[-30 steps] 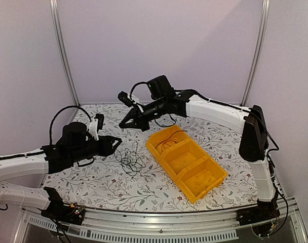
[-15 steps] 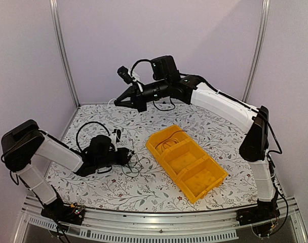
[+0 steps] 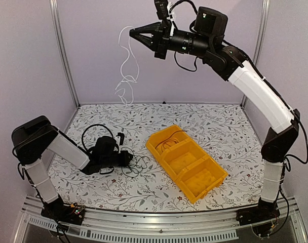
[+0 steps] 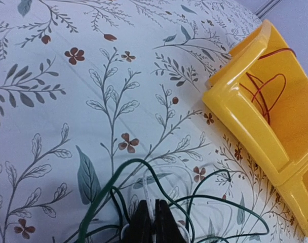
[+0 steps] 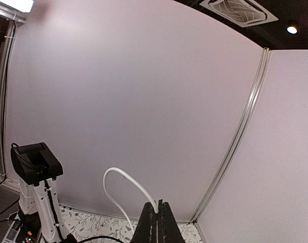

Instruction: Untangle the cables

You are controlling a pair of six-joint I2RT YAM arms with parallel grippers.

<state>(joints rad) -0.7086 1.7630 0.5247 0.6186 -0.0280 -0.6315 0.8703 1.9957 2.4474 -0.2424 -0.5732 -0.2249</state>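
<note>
My right gripper (image 3: 132,33) is raised high near the back wall, shut on one end of a white cable (image 3: 127,66) that hangs free in loops above the table. In the right wrist view the white cable (image 5: 124,178) arcs out from the closed right gripper (image 5: 158,206). Low on the table, my left gripper (image 3: 130,159) is shut at the tangle of dark cables (image 3: 140,163). The left wrist view shows the left gripper (image 4: 154,218) pinching a thin white cable (image 4: 147,191), with dark green-black loops (image 4: 209,200) lying around it. A reddish cable (image 3: 169,140) lies coiled in the yellow bin.
A yellow bin (image 3: 166,167) with three compartments lies diagonally right of the tangle; its corner (image 4: 245,121) is close to my left fingers. The floral tablecloth (image 3: 215,126) covers the table. Metal posts (image 3: 63,55) and walls enclose the back.
The right arm has swung up high, lifting the white cable off the table. The left arm has dropped to the tangle and its gripper has closed on a cable there.
</note>
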